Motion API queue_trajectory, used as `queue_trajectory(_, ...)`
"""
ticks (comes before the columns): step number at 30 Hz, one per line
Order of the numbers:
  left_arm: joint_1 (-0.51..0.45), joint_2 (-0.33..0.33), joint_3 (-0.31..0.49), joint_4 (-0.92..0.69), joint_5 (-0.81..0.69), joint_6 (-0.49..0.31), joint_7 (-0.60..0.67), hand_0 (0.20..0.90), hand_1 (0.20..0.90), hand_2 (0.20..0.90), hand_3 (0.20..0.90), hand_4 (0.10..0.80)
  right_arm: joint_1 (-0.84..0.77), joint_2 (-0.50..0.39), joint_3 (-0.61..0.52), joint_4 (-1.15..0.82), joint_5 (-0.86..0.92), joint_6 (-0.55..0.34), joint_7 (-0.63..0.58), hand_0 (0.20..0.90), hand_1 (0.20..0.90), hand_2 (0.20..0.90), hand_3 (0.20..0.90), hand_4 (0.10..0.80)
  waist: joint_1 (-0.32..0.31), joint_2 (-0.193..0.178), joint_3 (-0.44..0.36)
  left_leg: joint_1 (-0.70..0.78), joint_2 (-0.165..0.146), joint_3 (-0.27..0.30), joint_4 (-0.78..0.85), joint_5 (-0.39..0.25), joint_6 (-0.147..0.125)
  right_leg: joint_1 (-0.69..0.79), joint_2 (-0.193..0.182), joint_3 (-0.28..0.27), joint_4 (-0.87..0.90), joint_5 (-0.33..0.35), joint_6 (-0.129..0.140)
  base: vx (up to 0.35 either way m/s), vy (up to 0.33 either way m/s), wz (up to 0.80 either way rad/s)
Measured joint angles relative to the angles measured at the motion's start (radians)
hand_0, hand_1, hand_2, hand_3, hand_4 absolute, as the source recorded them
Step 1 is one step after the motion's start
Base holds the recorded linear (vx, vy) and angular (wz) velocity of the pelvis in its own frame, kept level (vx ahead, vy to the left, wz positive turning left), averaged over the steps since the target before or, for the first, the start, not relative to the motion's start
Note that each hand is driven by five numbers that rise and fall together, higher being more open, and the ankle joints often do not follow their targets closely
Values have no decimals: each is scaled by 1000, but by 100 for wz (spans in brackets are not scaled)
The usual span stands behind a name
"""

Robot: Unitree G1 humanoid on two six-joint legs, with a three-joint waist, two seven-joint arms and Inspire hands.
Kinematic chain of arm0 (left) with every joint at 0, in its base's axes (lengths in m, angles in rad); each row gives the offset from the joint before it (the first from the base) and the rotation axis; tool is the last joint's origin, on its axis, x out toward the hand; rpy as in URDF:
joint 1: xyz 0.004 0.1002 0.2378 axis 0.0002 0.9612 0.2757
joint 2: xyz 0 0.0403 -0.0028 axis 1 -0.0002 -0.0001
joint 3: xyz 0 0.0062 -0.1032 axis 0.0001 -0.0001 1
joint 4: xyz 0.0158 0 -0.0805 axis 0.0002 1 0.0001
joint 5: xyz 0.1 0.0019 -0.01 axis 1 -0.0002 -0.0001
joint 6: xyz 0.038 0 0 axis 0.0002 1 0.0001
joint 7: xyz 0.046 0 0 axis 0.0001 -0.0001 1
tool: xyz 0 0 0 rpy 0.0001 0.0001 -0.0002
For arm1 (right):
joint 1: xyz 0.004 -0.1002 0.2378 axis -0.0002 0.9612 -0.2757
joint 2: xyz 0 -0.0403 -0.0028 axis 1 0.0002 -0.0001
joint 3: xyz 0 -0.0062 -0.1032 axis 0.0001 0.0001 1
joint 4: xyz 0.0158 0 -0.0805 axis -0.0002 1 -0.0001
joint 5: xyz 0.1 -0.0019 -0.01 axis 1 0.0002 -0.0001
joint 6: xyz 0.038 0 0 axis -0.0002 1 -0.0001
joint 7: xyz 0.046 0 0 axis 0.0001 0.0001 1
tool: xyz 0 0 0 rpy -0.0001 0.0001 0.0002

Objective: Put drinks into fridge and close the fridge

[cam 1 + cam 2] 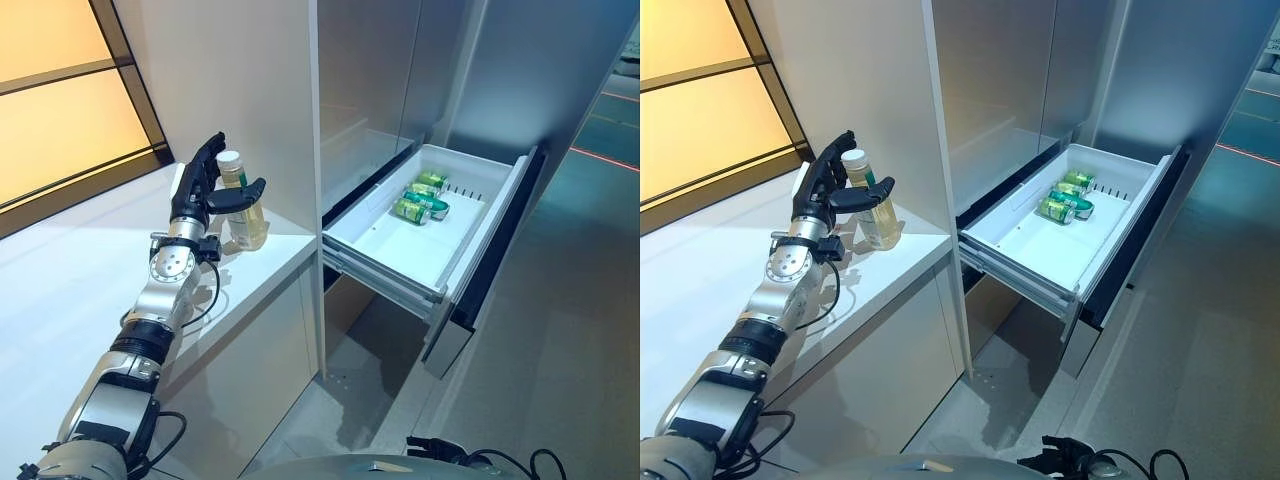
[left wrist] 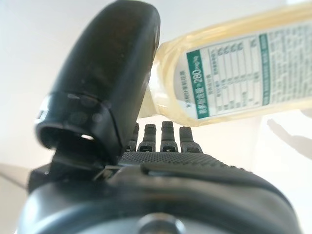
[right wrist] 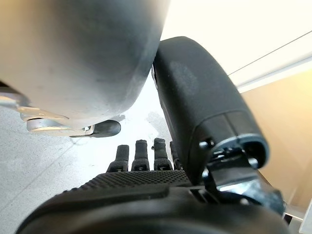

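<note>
A clear bottle (image 1: 240, 205) of pale yellow drink with a white cap stands upright on the white counter (image 1: 90, 280), next to the tall fridge wall. My left hand (image 1: 193, 198) is open around it, with the fingers straight up on its far side and the thumb reaching across its front. The left wrist view shows the bottle (image 2: 234, 73) between the thumb (image 2: 112, 78) and the palm. The fridge drawer (image 1: 380, 255) is pulled out at the right and holds green cans (image 1: 422, 197) near its back. My right hand (image 3: 146, 185) is open and empty, hanging low.
The open drawer and its dark front panel (image 1: 490, 260) jut into the floor space at the right. A yellow-lit window (image 1: 60, 100) runs behind the counter. Grey floor (image 1: 560, 380) lies under and beyond the drawer.
</note>
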Motion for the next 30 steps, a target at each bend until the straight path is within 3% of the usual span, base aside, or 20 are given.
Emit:
queue_trajectory(15, 0, 12, -1, -13, -82, 36, -58, 900, 900, 900, 900, 800, 1, 0, 0, 0, 0, -3, 0, 900, 900, 900, 900, 800, 3, 0, 0, -1, 0, 0, 0, 0, 0, -1, 0, 0, 0, 0, 0, 0, 0, 0)
queue_trajectory(21, 2, -38, 0, -17, -240, 89, -87, 900, 900, 900, 900, 800, 1, 0, 1, 0, -1, -1, -1, 900, 900, 900, 900, 800, 6, -1, 1, -1, 0, -1, 0, 0, 0, -1, 0, -1, 0, 0, 0, 0, 0, 0)
queue_trajectory(30, 2, -57, 2, -16, -269, 91, -109, 900, 900, 900, 900, 800, -1, 0, 1, 0, -1, 3, -1, 900, 900, 900, 900, 800, 4, -1, 1, 0, 0, -1, 0, 0, 0, 0, 0, -1, 0, 0, 0, 0, 0, 0)
